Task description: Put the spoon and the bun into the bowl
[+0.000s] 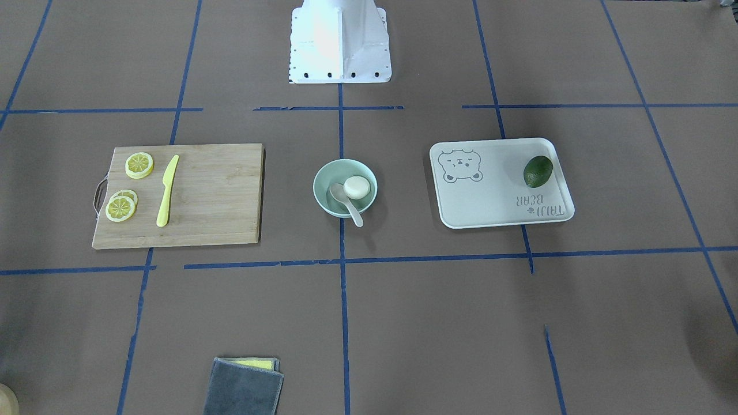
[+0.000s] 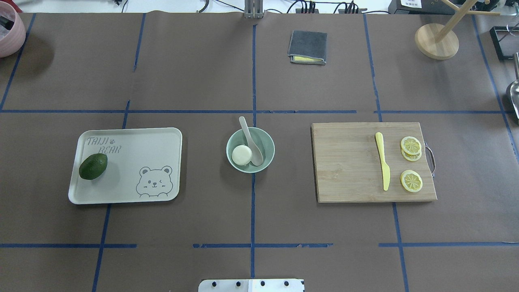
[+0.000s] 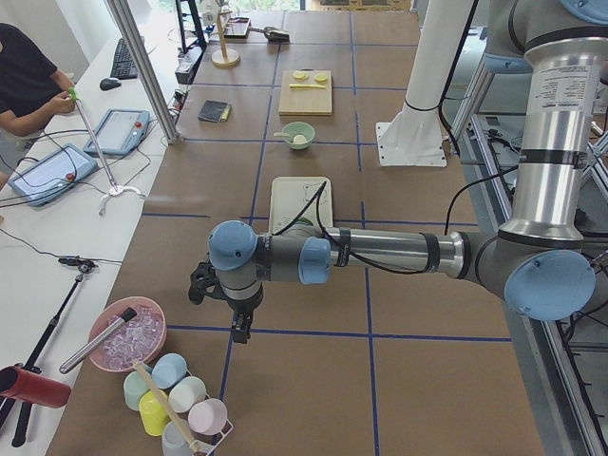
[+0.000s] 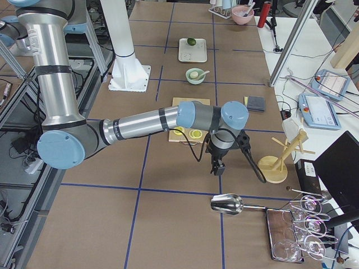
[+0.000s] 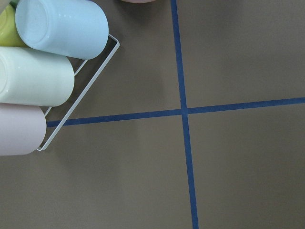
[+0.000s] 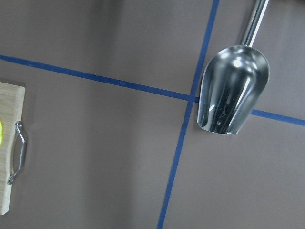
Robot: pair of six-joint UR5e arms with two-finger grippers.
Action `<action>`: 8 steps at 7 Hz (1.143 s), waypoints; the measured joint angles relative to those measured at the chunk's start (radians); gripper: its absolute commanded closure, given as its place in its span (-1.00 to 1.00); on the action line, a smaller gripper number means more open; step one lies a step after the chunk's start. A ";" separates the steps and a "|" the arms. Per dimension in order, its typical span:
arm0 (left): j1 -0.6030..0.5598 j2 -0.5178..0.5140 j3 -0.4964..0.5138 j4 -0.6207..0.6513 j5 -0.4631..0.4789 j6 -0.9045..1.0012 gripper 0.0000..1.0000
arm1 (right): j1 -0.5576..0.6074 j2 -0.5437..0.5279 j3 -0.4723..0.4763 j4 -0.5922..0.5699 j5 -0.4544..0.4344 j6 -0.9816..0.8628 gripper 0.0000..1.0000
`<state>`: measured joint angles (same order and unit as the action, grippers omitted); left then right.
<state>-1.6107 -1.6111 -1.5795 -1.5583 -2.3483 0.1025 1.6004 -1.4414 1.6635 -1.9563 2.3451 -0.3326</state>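
Black left claw (image 3: 239, 331) and right claw (image 4: 217, 167) hang over opposite ends of the bench (image 2: 202, 81); whether either is parted cannot be told. Midway between them, the mint bowl (image 2: 268, 155) holds the bun (image 2: 241, 155) beside the spoon (image 2: 250, 140), whose handle juts over the rim.

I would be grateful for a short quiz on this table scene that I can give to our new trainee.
1. True or false: the bun lies inside the bowl.
2. What sits on the bear tray? A) an avocado B) a lemon slice C) a yellow knife
3. Fill in: the spoon has its ____ down in the bowl beside the bun, while its handle sticks out over the rim.

Key: 1 true; 2 A; 3 scoop.
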 measured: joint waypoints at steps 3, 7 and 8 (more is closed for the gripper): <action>-0.001 0.003 0.000 -0.004 0.001 0.007 -1.00 | 0.032 -0.067 -0.070 0.188 -0.006 0.018 -1.00; 0.000 0.003 0.003 -0.002 0.000 0.002 -1.00 | 0.033 -0.113 -0.112 0.412 0.005 0.267 -1.00; 0.000 0.002 0.003 -0.002 0.000 0.001 -1.00 | 0.033 -0.112 -0.113 0.412 0.014 0.280 -1.00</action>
<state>-1.6107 -1.6086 -1.5761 -1.5600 -2.3482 0.1034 1.6336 -1.5534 1.5506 -1.5441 2.3588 -0.0526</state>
